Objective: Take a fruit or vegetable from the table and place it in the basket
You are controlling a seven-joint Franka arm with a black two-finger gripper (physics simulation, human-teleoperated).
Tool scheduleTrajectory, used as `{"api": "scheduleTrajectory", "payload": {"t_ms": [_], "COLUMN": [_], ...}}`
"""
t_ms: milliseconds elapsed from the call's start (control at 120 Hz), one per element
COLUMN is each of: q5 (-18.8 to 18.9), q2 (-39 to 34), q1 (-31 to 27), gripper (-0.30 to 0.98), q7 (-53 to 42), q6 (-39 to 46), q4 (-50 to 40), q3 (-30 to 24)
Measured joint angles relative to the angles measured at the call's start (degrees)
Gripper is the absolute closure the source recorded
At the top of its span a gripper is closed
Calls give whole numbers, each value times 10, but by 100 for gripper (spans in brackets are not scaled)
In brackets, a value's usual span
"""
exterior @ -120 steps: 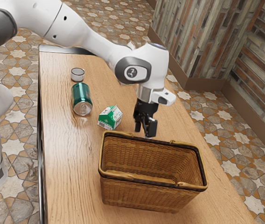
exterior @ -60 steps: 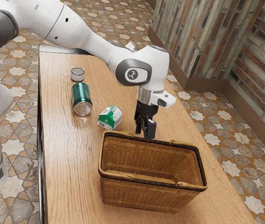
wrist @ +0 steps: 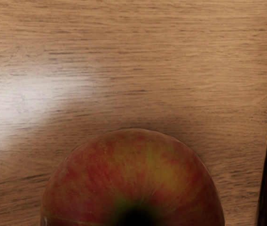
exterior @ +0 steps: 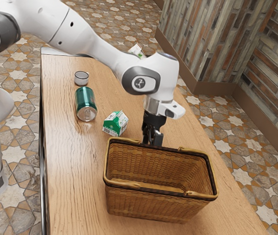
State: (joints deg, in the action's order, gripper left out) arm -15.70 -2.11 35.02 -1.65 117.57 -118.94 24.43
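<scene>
Beside the brown wicker basket (exterior: pixel 149 205), the round red-and-yellow apple (wrist: pixel 133 174) is right under the black claw (exterior: pixel 152 142); spread or pinching, I cannot tell.

Hand (exterior: pixel 152 140) beside wicker basket (exterior: pixel 144 203), green can (exterior: pixel 85 99) near carton (exterior: pixel 115 123)

No words or numbers here are clear enough to read. The little green and white carton (exterior: pixel 115 123) on the counter (exterior: pixel 68 161) has tiny dark print on its white parts, too small to make out. The white arm (exterior: pixel 82 36) has a round dark badge (exterior: pixel 139 83) on its joint, with a pale squiggle inside. Behind the arm, a white pack (exterior: pixel 136 50) has small green marks, and I can't tell what they say.
</scene>
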Motion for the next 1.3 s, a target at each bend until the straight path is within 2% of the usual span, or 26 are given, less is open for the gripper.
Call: {"api": "scheduleTrajectory", "payload": {"t_ms": [1158, 1300], "q5": [-17, -17], "q2": [27, 27], "q1": [-6, -3], "gripper": [0, 21], "q7": [-14, -14], "q6": [4, 4], "q4": [-1, -1], "q3": [-3, -2]}}
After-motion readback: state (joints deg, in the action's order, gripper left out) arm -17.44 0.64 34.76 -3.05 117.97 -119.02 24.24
